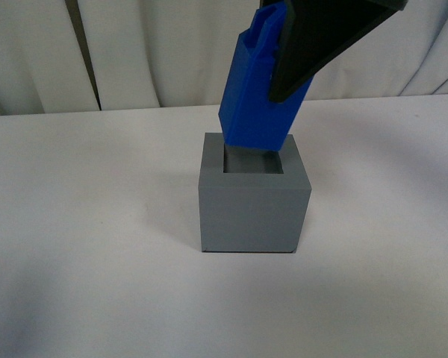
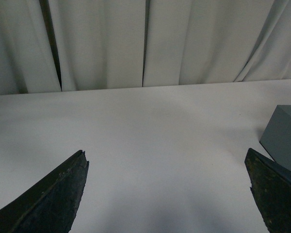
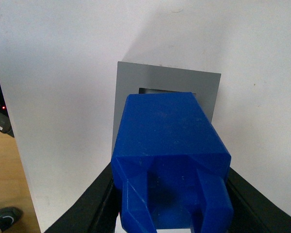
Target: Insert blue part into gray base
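Right gripper (image 1: 280, 82) pinched the blue part (image 1: 250, 112), which was tilted with its lower end at the recess mouth of the gray base (image 1: 254, 209) on the white table (image 1: 97, 224). Left gripper (image 2: 166, 160) was spread wide and held nothing, near the base.

A lab-style test station: a plain white table (image 1: 75, 261) backed by pale hanging curtains (image 1: 157, 52)
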Controlling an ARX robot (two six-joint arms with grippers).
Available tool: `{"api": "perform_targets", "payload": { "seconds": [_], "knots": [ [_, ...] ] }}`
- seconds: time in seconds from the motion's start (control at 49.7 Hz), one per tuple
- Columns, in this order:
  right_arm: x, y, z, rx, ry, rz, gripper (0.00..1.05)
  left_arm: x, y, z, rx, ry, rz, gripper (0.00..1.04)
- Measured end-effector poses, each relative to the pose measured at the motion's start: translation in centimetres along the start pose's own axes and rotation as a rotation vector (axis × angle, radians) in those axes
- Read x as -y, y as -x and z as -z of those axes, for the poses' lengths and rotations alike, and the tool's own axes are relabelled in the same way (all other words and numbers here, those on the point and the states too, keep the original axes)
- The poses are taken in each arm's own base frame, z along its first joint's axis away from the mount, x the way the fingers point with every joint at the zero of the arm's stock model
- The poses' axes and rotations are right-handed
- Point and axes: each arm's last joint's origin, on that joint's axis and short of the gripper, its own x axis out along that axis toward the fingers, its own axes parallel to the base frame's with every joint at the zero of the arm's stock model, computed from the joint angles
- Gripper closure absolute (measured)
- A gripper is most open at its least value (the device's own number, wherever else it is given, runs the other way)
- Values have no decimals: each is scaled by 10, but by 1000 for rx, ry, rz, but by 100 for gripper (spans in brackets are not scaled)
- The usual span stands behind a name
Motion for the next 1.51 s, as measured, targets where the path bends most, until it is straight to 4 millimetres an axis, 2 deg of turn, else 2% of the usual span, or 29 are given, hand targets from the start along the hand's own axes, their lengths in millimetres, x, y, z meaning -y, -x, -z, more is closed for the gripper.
{"api": "perform_targets", "payload": {
  "seconds": [0.282,0.463,0.543,0.805,1.247,1.388,1.509],
  "knots": [
    [1,0,1,-16,-6,6,57,0,0,0,-1,0,0,6],
    [23,-3,-2,-33,-54,91,57,0,0,0,-1,0,0,6],
    [28,-10,-2,-29,-77,104,57,0,0,0,-1,0,-2,6],
    [20,-17,-4,-7,-83,21,57,0,0,0,-1,0,0,6],
    [20,-18,-4,-26,-81,23,57,0,0,0,-1,0,0,6],
    [10,-30,-3,-62,-62,-28,57,0,0,0,-1,0,0,6],
    [8,-32,-4,-67,-52,-21,57,0,0,0,-1,0,0,6]
  ]
}}
